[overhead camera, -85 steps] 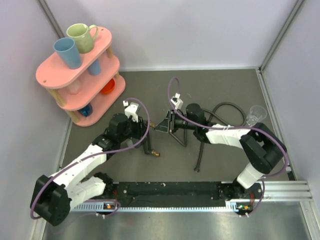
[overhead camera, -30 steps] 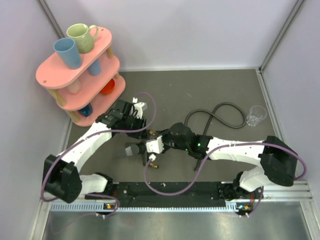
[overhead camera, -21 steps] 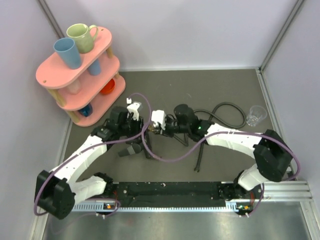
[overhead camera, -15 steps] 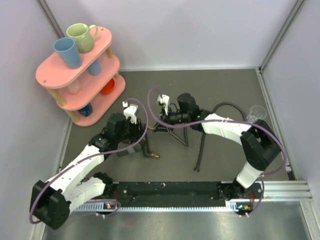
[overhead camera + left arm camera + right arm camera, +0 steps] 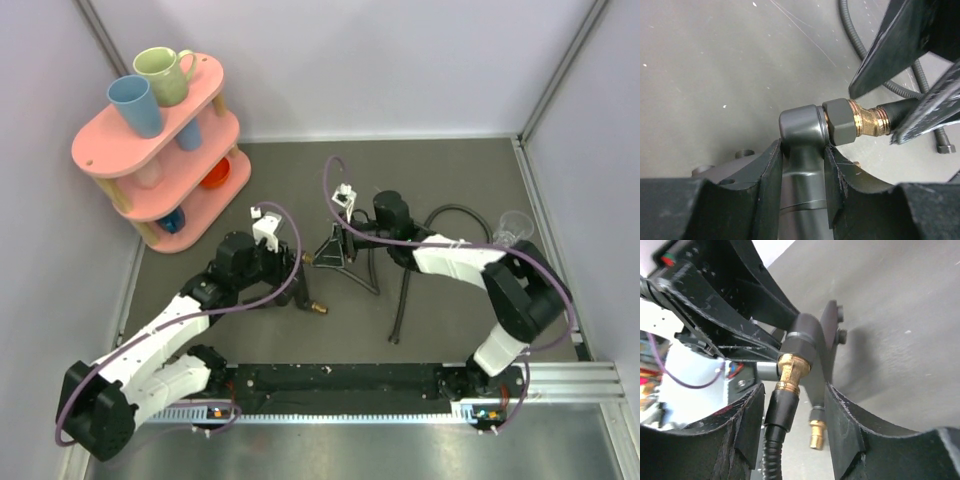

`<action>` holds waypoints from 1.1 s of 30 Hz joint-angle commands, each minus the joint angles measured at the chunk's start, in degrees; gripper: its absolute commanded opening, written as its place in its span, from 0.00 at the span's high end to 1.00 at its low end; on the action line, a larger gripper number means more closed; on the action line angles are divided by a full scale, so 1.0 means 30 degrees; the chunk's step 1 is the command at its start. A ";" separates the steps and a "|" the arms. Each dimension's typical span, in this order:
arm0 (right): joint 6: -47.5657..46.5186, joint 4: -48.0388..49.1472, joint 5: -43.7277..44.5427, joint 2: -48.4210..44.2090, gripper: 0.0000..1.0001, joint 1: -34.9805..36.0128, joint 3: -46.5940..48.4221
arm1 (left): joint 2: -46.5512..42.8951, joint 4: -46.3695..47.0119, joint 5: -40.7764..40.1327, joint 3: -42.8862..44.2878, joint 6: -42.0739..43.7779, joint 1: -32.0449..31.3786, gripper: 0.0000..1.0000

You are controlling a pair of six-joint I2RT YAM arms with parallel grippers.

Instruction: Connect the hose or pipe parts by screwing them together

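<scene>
The dark grey forked fitting [image 5: 801, 127] stands between my left gripper's [image 5: 802, 170] jaws, which are shut on its stem. Its brass threaded end [image 5: 866, 121] meets the black collar of the hose [image 5: 782, 407]. My right gripper [image 5: 795, 415] straddles that collar with its jaws open and a clear gap on the right side. A second brass end [image 5: 816, 434] of the fitting hangs free below. From above, the left gripper [image 5: 290, 275] and right gripper [image 5: 322, 256] face each other mid-table. The hose [image 5: 440, 215] loops off to the right, and its far end [image 5: 395, 338] lies on the table.
A pink three-tier rack [image 5: 100, 150] with cups stands at the back left. A clear plastic cup [image 5: 513, 228] sits near the right wall beside the hose loop. Purple cables arch over both wrists. The arm bases and rail run along the near edge.
My right gripper's jaws have spread apart from the hose collar and its wrist has turned. The left gripper has kept its hold on the fitting, shifting only slightly.
</scene>
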 commanded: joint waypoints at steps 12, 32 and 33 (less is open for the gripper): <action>-1.9254 -0.4088 0.9612 -0.9072 0.44 0.3403 -0.3927 | 0.3411 -0.3306 0.4133 0.4999 -0.1037 0.1113 1.00; -3.0562 -0.3150 1.8056 -0.5942 0.54 0.8538 -0.4108 | 0.7309 -0.7060 0.7211 0.7874 -0.0451 0.1348 1.00; -3.0563 -0.3120 1.8056 -0.5738 0.57 0.8566 -0.3992 | 0.7339 -0.7060 0.7241 0.7874 -0.0480 0.1348 1.00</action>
